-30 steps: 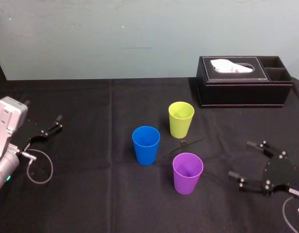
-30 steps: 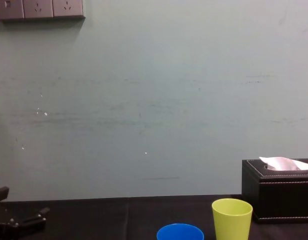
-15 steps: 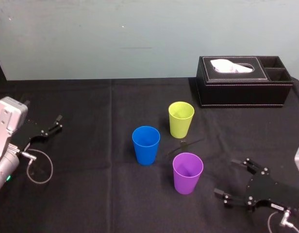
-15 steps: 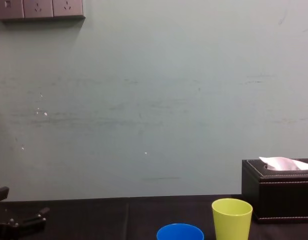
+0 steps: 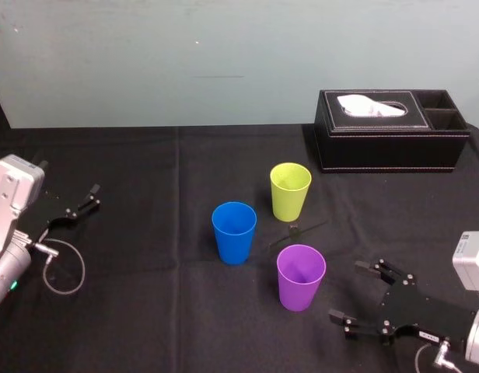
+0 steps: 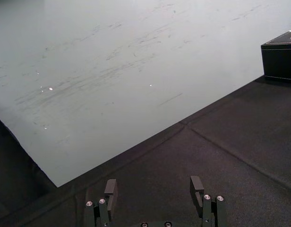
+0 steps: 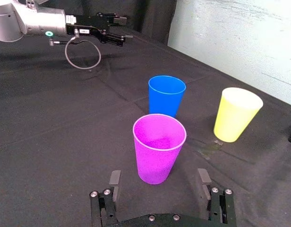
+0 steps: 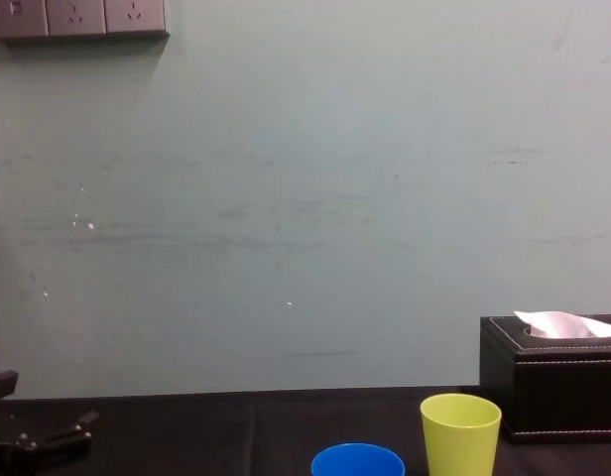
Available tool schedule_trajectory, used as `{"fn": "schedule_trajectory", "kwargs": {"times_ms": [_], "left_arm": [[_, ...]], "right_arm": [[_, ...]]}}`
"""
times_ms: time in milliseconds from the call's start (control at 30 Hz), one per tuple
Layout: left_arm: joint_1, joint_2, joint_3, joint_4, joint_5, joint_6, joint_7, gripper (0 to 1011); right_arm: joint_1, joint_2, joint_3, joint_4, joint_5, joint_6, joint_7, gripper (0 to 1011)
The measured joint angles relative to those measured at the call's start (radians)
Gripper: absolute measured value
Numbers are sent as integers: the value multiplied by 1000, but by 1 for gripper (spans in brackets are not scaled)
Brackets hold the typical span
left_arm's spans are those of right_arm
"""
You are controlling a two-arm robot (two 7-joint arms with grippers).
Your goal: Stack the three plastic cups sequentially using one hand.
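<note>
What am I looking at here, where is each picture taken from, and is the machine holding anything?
This is a robot with two arms ending in grippers. One picture looks down from its head, one forward from its chest, one from each wrist. On the black table stand three separate upright cups: a blue cup, a yellow-green cup and a purple cup. A black tissue box sits at the back right. The right gripper, jaws open, is near the purple cup, facing it. The left gripper, jaws open, is far off to the left. Nothing is held.

Lab-like room: black-draped table (image 5: 146, 311) against bare wall (image 8: 305, 198).
</note>
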Motion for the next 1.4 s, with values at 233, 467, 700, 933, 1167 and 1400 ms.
{"fn": "schedule_trajectory", "kwargs": {"times_ms": [233,467,700,933,1167,1400], "left_arm": [[0,0,0,0,0,0,0,1010],[0,0,0,0,0,0,0,1010],[0,0,0,0,0,0,0,1010],[0,0,0,0,0,0,0,1010],[0,0,0,0,0,0,0,1010],[0,0,0,0,0,0,0,1010]], "right_arm": [[14,-15,-13,6,0,7,5,1000],[31,-34,-30,13,2,21,1,1000],[45,-50,-42,21,2,27,-7,1000],[57,-63,-52,30,1,29,-16,1000],[70,-76,-62,39,-3,35,-21,1000],[86,-91,-74,51,-3,45,-24,1000]]}}
